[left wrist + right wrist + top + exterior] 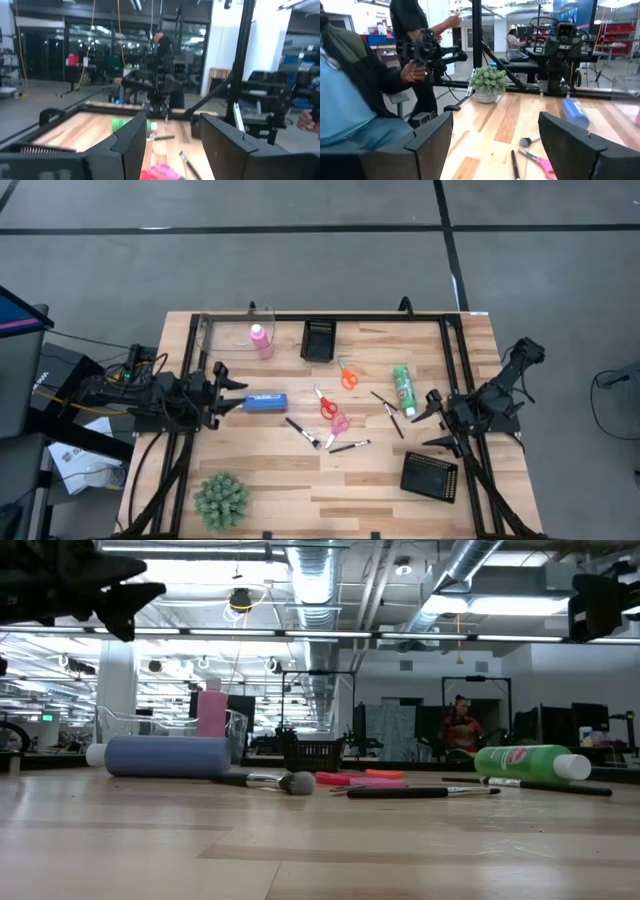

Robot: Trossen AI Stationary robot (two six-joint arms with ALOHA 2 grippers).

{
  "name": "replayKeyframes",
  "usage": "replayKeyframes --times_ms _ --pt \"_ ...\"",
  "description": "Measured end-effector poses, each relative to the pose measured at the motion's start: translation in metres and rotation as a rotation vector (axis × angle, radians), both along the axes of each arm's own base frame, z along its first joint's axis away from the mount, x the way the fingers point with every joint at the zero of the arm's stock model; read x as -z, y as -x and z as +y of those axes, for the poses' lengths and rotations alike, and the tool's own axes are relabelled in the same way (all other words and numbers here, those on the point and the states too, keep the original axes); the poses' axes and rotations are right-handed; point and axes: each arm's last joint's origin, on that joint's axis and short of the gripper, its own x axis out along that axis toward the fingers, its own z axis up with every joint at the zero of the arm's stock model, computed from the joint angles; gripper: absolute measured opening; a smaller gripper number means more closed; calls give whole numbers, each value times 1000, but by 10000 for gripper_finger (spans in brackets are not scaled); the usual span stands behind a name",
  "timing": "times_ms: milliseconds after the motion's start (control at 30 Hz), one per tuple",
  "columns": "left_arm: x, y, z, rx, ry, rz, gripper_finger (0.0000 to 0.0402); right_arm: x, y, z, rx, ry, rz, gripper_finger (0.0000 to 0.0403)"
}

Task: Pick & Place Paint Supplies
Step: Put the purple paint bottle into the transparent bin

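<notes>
A blue bottle [266, 402] lies on its side just in front of my open left gripper [238, 396], untouched. A pink bottle [260, 340] stands in a clear bin at the far left. The green bottle [404, 390] lies on its side right of centre. Orange scissors [347, 375], red scissors [326, 405] and pink scissors [340, 423] lie flat mid-table among dark-handled brushes [303, 432]. My open right gripper [429, 420] hovers at the right, facing the brushes. In the low view the blue bottle [165, 756] and green bottle [525, 762] rest on the wood.
One black mesh tray [318, 340] sits at the far centre, another [430, 475] at the near right beside my right arm. A spiky green plant [221, 500] stands at the near left. The clear bin [232, 332] is at the far left. People [350, 100] are beyond the table.
</notes>
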Motion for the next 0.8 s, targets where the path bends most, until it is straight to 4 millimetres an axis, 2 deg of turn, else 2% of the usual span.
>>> replayKeyframes --times_ms 167,800 --pt "3 -3 0 12 64 37 173 0 0 0 0 -3 1 281" --pt "15 -13 -2 8 53 180 172 0 0 0 0 -3 1 281"
